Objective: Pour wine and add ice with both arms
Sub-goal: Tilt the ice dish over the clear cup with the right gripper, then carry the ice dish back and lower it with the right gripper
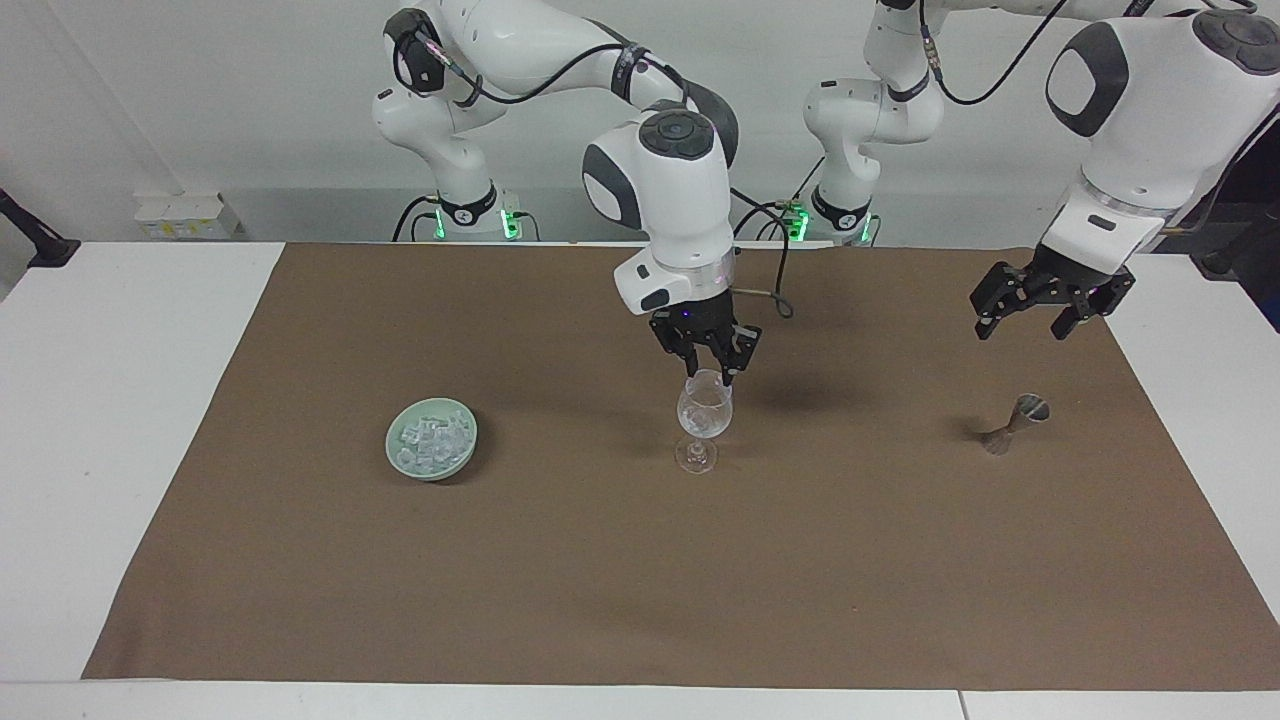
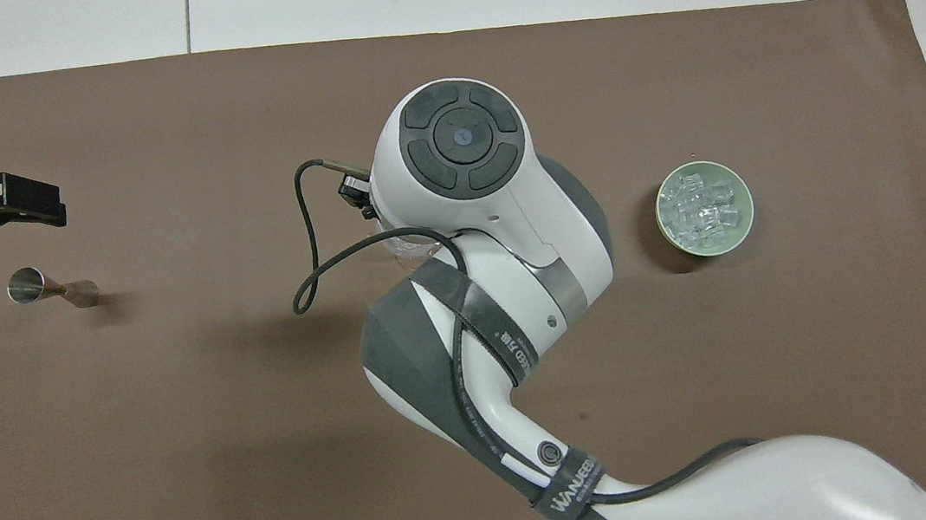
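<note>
A clear wine glass (image 1: pixel 703 415) stands on the brown cloth at mid-table. My right gripper (image 1: pixel 709 370) hangs just above its rim with the fingers spread and nothing between them. In the overhead view the right arm (image 2: pixel 466 172) hides all but an edge of the glass (image 2: pixel 408 253). The ice (image 1: pixel 431 441) is heaped in a pale green bowl (image 1: pixel 398 462) toward the right arm's end, also in the overhead view (image 2: pixel 702 206). My left gripper (image 1: pixel 1028 318) is open in the air over the cloth near a small metal jigger (image 1: pixel 1012 425).
The brown cloth (image 1: pixel 640 580) covers most of the white table. The jigger (image 2: pixel 52 289) sits toward the left arm's end. A black cable (image 2: pixel 315 259) loops from the right wrist. No bottle is in view.
</note>
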Robot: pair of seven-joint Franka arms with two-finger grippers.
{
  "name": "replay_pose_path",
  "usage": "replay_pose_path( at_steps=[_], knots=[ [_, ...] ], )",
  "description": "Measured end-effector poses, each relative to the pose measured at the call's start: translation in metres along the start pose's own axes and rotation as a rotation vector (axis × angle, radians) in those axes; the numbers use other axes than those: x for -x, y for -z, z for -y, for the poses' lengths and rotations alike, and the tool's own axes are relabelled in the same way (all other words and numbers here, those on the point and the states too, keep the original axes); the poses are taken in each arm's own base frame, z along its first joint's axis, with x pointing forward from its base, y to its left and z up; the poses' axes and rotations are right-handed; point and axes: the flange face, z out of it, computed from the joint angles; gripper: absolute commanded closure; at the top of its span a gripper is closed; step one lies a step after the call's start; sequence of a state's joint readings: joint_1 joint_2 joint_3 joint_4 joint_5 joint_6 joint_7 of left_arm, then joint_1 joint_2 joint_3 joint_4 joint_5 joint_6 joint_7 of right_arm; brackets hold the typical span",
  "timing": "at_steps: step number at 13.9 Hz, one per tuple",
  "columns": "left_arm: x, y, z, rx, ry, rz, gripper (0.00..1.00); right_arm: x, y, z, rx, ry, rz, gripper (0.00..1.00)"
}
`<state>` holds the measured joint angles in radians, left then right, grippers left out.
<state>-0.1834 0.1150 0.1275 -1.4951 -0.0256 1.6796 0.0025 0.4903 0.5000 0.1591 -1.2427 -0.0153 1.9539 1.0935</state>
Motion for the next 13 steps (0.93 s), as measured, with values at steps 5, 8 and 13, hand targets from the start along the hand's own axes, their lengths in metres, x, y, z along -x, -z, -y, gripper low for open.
replay_pose_path(
  at_steps=[5, 8, 13],
  knots=[
    [0.0, 0.0, 0.002, -0.001, 0.003, 0.001, 0.0, -0.009, 0.061, -0.025, 0.009, -0.005, -0.087, 0.0],
    [0.001, -0.001, 0.002, -0.001, 0.004, 0.009, 0.0, -0.01, 0.077, -0.047, 0.041, -0.007, -0.127, 0.0],
    [0.002, -0.001, 0.003, -0.001, 0.004, 0.015, 0.0, -0.048, 0.102, -0.106, 0.15, 0.024, -0.109, 0.0]
  ],
)
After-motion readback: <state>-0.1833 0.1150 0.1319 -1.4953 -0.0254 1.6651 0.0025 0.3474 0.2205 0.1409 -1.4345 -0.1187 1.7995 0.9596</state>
